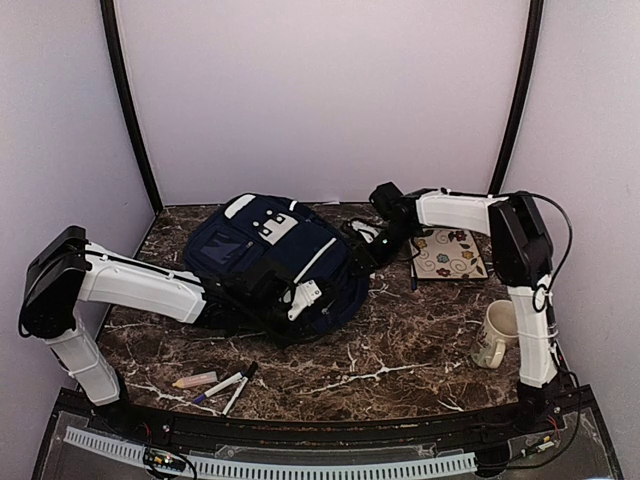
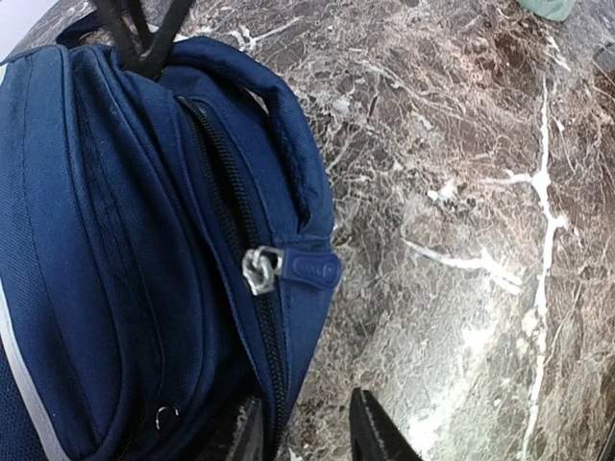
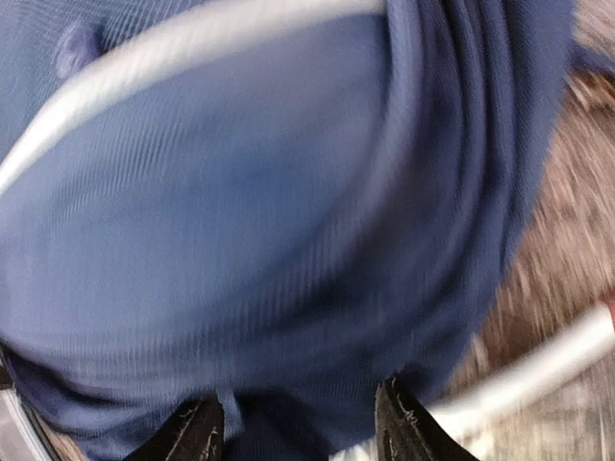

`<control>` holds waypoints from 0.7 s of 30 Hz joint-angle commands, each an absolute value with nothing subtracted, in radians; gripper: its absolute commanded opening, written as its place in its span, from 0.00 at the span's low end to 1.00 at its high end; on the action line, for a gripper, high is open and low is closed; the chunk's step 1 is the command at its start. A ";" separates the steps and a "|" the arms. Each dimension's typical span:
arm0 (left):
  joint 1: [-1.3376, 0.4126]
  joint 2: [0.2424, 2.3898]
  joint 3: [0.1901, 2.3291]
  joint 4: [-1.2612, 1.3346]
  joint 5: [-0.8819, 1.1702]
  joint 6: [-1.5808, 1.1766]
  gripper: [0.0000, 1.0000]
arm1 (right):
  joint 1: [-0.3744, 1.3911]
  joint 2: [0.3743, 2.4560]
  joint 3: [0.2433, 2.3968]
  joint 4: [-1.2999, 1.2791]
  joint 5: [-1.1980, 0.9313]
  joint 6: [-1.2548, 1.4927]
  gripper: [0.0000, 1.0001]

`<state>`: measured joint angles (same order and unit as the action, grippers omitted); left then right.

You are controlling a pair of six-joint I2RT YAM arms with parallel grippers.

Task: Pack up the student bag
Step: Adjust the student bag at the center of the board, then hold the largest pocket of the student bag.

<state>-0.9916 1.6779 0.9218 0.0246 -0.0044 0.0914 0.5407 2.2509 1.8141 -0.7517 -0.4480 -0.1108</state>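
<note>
The student bag (image 1: 270, 262) lies mid-table, between both arms. The left gripper (image 2: 307, 437) has its jaws apart at the bag's zipped edge. The right gripper (image 3: 298, 427) straddles bunched bag fabric; whether it clamps, I cannot tell.

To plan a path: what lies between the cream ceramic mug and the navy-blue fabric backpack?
Nothing. The top view shows only bare brown marble tabletop between the cream ceramic mug and the navy-blue fabric backpack.
</note>
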 commanded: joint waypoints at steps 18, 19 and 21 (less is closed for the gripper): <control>-0.900 1.719 0.895 0.190 0.144 0.070 0.21 | 0.743 1.776 1.165 -0.369 -0.559 -0.160 0.52; -0.899 1.721 0.892 0.198 0.160 0.068 0.22 | 0.752 1.788 1.175 -0.365 -0.555 -0.154 0.52; -0.899 1.723 0.885 0.214 0.180 0.060 0.25 | 0.765 1.814 1.192 -0.358 -0.555 -0.142 0.52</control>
<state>-0.9051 1.7218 0.9096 0.1654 0.1177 0.0700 0.7395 1.7668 1.1614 -0.4355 -0.5362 -0.1604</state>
